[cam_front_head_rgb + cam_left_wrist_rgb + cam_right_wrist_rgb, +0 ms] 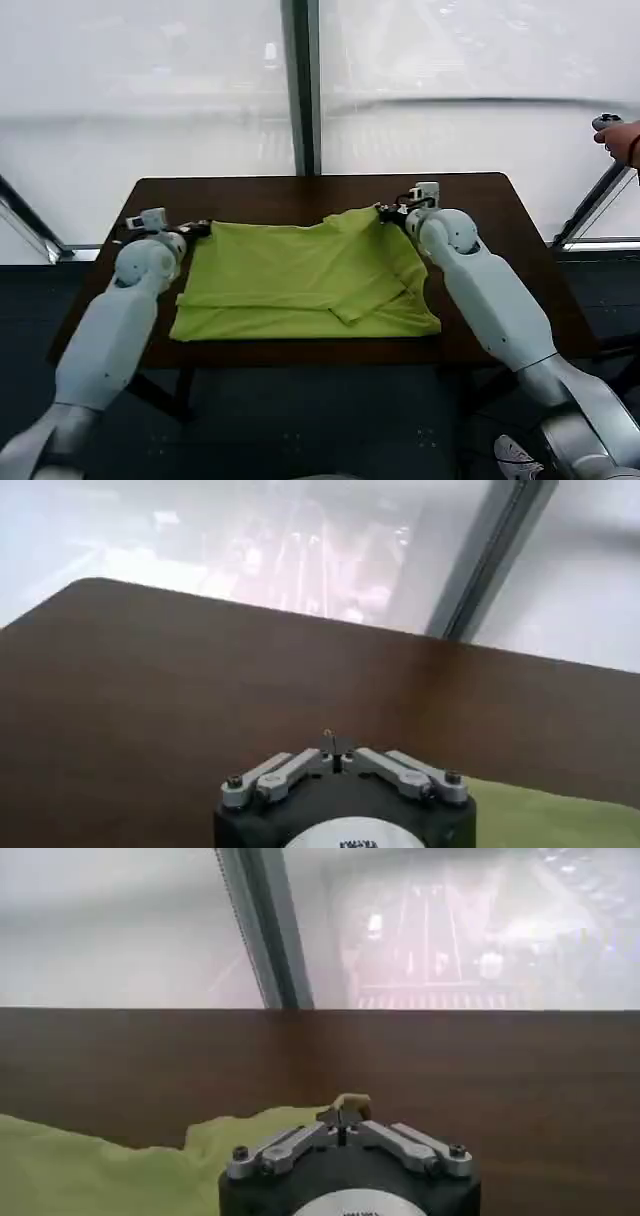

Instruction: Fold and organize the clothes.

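Right gripper [392, 213], fingers closed, pinches the far right corner of the T-shirt [305, 280], which lies on the table [250, 195]; soft, light cotton, best gripped at corners.

The left gripper [330, 742] is sitting low over the brown tabletop [180, 680], jaws drawn together. A lime T-shirt [555, 815] edge is lying just beside it. Windows are showing behind.

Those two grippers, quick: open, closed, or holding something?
Left gripper: at the T-shirt's far left corner; closed, cannot tell if holding anything.
Right gripper: shut on the T-shirt's far right corner.
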`<state>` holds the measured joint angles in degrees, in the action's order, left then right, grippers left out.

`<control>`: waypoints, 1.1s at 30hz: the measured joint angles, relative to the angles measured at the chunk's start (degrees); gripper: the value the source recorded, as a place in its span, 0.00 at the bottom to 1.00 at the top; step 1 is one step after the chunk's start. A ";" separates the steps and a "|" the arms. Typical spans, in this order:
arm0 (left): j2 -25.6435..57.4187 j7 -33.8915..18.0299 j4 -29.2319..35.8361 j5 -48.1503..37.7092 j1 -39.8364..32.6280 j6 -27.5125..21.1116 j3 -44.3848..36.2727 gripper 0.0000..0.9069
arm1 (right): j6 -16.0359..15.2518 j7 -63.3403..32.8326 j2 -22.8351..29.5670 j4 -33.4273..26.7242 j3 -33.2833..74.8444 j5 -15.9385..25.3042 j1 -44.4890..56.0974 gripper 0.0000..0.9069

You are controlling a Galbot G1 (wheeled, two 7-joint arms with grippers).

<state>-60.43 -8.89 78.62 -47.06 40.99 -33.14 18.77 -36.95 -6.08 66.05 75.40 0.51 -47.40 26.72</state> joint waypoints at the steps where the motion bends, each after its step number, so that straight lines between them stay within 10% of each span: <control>1: 0.21 -0.02 0.61 -0.14 0.37 0.00 0.32 0.00 | 0.06 0.00 -0.11 0.26 0.14 -0.07 0.01 0.00; 33: 4.39 -2.17 35.66 -7.48 29.27 -1.40 16.06 0.00 | -5.23 -3.58 -10.80 25.85 9.84 -2.22 17.33 0.00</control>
<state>-56.04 -11.06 114.28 -54.54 70.26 -34.53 34.83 -42.18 -9.66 55.25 101.26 10.35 -49.61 44.05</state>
